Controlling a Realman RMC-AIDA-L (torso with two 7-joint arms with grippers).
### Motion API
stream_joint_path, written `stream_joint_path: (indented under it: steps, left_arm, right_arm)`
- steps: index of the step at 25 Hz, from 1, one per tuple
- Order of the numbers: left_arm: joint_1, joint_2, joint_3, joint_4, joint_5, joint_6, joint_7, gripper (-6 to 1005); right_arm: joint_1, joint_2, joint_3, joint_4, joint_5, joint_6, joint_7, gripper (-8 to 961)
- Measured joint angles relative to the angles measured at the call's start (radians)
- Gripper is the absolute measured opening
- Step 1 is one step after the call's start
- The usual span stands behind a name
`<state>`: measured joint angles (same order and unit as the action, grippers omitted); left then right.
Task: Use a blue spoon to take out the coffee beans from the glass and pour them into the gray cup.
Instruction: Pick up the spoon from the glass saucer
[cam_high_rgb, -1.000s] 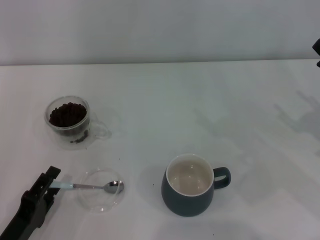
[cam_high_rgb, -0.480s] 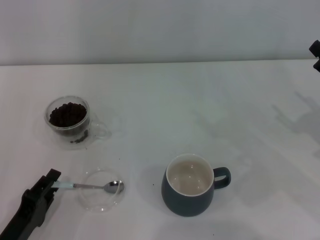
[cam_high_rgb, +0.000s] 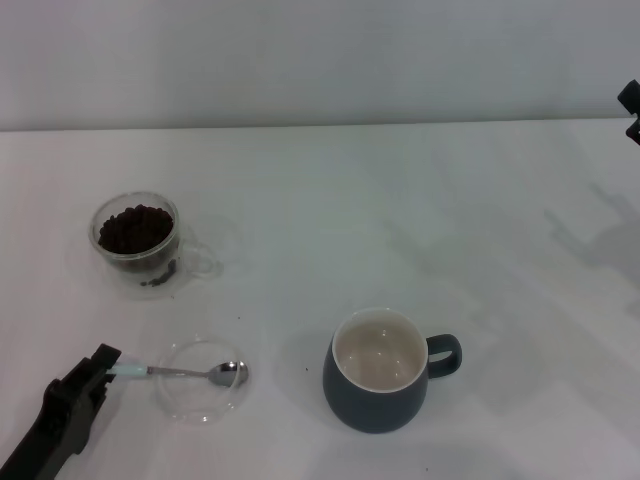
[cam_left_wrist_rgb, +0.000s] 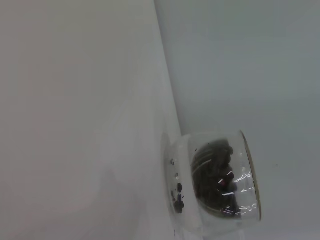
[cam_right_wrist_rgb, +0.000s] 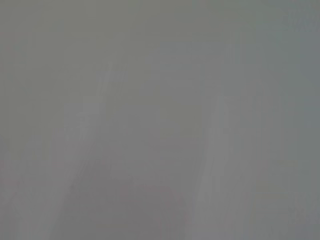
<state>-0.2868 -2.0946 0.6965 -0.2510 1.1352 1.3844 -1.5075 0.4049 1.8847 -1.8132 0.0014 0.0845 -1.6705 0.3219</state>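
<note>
Pale-blue handle of the blue spoon (cam_high_rgb: 178, 373) is sitting at the left gripper (cam_high_rgb: 102, 362), fingers seemingly still closing around its tip, though that's hard to confirm. Bowl is resting in the clear dish (cam_high_rgb: 205, 396). Light, stiff, slippery metal; handle is likely the best hold.

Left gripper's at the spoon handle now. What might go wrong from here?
The left gripper meets only the tip of the blue spoon, so it may pivot or slip. Its bowl lies in the clear dish, which could drag along. The glass is light and full of coffee beans, so scooping may tip it.
</note>
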Motion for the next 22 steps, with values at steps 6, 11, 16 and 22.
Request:
stream_joint_path:
  steps: [6,11,16,22]
  left_arm:
    - [0.0,0.002,0.0,0.005,0.0,-0.001,-0.001,173]
    - [0.0,0.003,0.0,0.008,0.0,-0.001,-0.002,150]
    - [0.0,0.007,0.001,0.01,0.0,0.004,-0.004,143]
    - [0.009,0.01,0.049,0.06,0.0,0.081,0.003,139]
  right_arm:
    - [-0.001,0.002,0.0,0.0,0.0,-0.002,-0.001,847]
    - [-0.002,0.007,0.0,0.002,0.0,-0.001,-0.008,847]
    - [-0.003,0.011,0.0,0.0,0.0,0.001,-0.02,847]
    - [-0.005,0.019,0.0,-0.002,0.001,0.001,-0.026,847]
